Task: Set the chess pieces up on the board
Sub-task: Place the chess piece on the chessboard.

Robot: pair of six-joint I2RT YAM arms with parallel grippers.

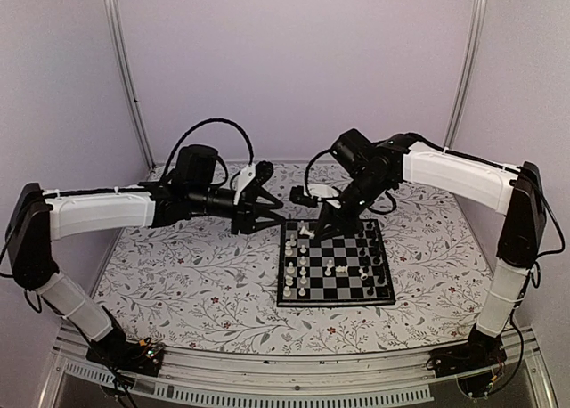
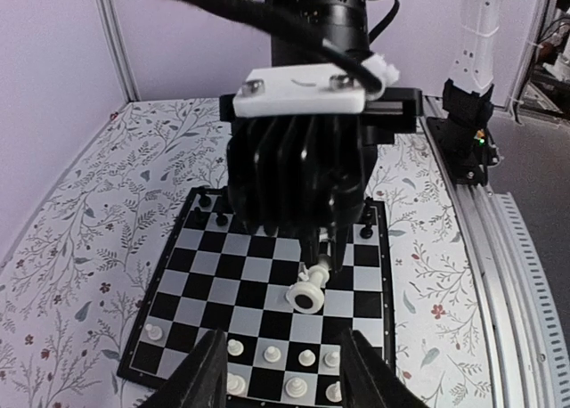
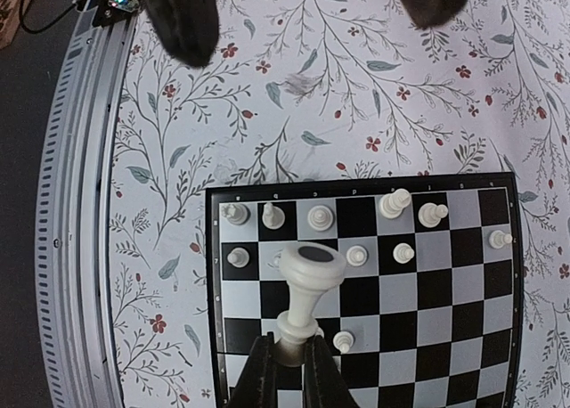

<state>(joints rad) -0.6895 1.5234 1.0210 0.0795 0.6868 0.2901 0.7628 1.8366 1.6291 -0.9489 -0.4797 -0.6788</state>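
Right gripper (image 3: pixel 289 359) around piece (image 3: pixel 310 270) (white)

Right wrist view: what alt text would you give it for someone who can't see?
The jaws of the right gripper pinch the top of a white chess piece over the board. Along the board's far edge stand other white pieces, with the floral table beyond.

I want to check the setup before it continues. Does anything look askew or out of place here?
Yes. The white piece gripped in the right pincer leans clearly instead of standing upright; the pincer holds it by its upper end over the board. Set down so, it might topple.
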